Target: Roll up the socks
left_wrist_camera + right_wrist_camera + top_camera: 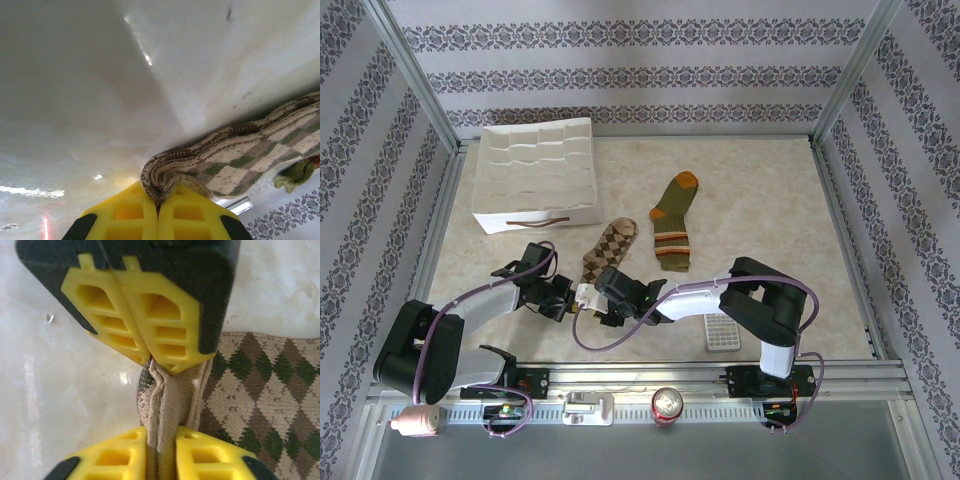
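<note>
Table (750, 200): pale marble-look top, patterned walls round it. White divider box (535, 175) far-left, well apart from the work. Green sock (673, 225) w/ orange toe lies flat mid-table, toe to the far side, striped cuff to the near side; untouched, neither arm on it. Argyle sock (612, 245) just beside it on the left, long axis running from the near end, where both arms meet, away toward far-right; most of its length is flat on the table. Left gripper (158, 202) comes in from the left, fingers pressed together on a bunched fold at the sock's near end. Right gripper (160, 440) comes from the right, clamped on the same bunch, fabric squeezed betw. its pads; the two fingertip pairs sit almost nose to nose, just beside each other. Can't tell if this end is toe or cuff. Judgement: roll is at its very start, only the first tuck is formed. Both arms are equally near, and all free sock lies beyond them, so the next turn must travel along the axis, away from the bases. Risk: the tuck slips if one side lets go early.
</note>
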